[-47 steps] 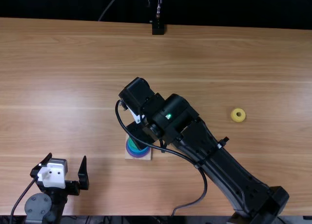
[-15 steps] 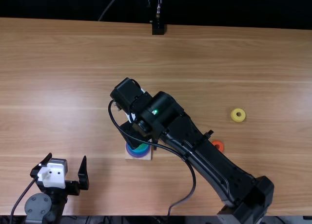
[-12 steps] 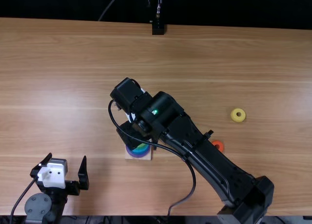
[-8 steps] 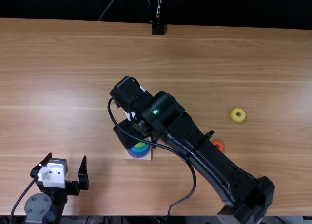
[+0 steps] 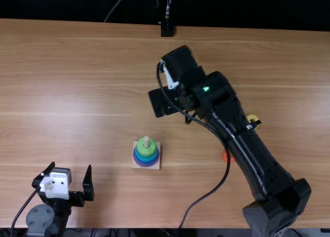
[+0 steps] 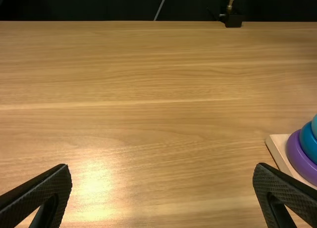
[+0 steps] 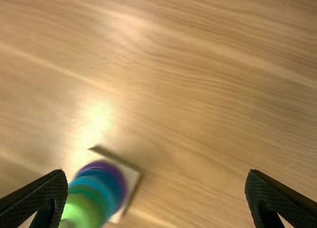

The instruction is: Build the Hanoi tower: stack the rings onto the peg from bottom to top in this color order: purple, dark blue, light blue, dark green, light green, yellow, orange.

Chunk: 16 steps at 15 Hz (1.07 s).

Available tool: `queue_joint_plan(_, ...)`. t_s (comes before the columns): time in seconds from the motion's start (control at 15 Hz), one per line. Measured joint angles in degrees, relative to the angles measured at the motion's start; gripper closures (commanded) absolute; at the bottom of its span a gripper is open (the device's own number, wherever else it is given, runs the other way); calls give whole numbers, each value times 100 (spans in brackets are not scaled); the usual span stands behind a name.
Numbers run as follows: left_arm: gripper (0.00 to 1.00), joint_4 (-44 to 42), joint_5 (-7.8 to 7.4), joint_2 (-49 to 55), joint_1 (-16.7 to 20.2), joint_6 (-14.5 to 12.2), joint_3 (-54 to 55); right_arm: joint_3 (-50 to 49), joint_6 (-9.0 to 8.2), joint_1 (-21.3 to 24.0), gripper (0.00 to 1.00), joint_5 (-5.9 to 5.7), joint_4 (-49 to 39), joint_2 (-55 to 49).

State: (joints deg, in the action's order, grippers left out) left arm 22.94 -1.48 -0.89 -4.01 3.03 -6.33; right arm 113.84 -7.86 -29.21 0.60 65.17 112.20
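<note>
Light brown wood of the table (image 5: pixel 77 82) surrounds the peg (image 5: pixel 146 139), where the light green ring (image 5: pixel 146 151) is uppermost. The yellow ring (image 5: pixel 252 117), which I judge to be next, lies to the right of the right gripper (image 7: pixel 156 174), partly under the right arm (image 5: pixel 245 147). This gripper is open and empty, so it should go sideways to the right. The orange ring (image 5: pixel 225 155) lies nearer the near edge. The left gripper (image 5: pixel 71 166), also open, is well apart from both loose rings.

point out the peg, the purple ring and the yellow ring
Peg (image 5: pixel 146 139), top view, on its upper end.
Purple ring (image 6: pixel 296 156), left wrist view, on its outer side.
Yellow ring (image 5: pixel 252 117), top view, on its far side.
</note>
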Motion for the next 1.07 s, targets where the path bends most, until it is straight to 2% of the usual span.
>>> queue_joint_plan(0.4,0,0,-2,0,0,-2,0,-1084,17,1631,0,-17,-11,-52)
queue_joint_plan(0.67,0,-4,0,0,0,-2,0,-1853,26,2310,0,-17,-11,-50)
queue_joint_plan(1.07,0,-4,-2,0,0,-2,0,-1980,28,3206,0,-20,-551,-50)
